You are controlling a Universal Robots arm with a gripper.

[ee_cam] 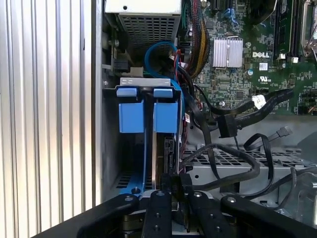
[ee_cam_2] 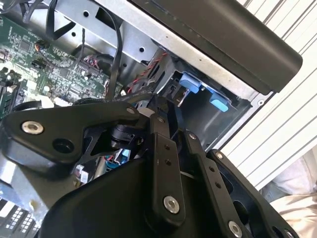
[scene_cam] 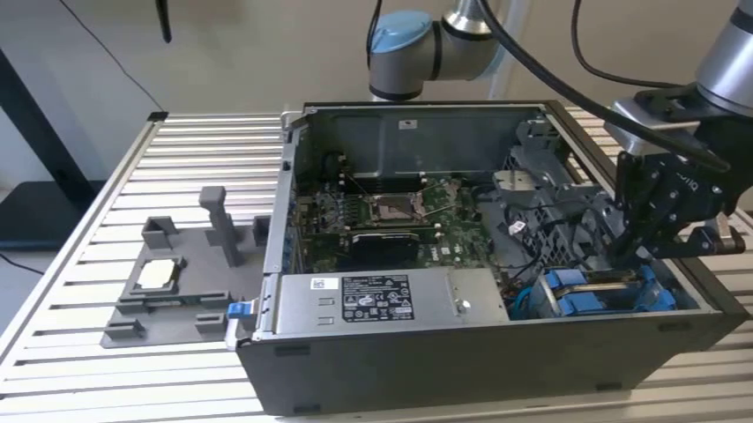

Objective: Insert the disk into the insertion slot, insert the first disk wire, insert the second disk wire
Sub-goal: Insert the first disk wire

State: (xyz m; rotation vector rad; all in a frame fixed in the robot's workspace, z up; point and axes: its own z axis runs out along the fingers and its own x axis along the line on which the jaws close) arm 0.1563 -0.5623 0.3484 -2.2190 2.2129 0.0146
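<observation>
On the slatted metal surface (scene_cam: pixel 200 141) stands an open dark computer case (scene_cam: pixel 471 370), with its green motherboard (scene_cam: pixel 400 211) towards the back and a silver power-supply box (scene_cam: pixel 471 300) along the front wall. A grey fixture tray (scene_cam: pixel 176 308) lies on the slats at the exterior view's left, apart from the case. The insertion slot (scene_cam: pixel 573 301) (ee_cam: pixel 148 116) (ee_cam_2: pixel 198 89), a dark cage with blue tabs, fills the case's front corner at the exterior view's right, just beside the power-supply box. Within it the disk (ee_cam: pixel 166 153) stands on its thin edge, its long axis running down the cage from the pincer towards the blue tabs. Loose black cables (ee_cam: pixel 223 158) curl just beside the cage. The pincer (scene_cam: pixel 623 256) (ee_cam: pixel 174 184) (ee_cam_2: pixel 163 106) reaches into the cage mouth, drawn nearly closed and pinching the end of a black cable beside the disk.
</observation>
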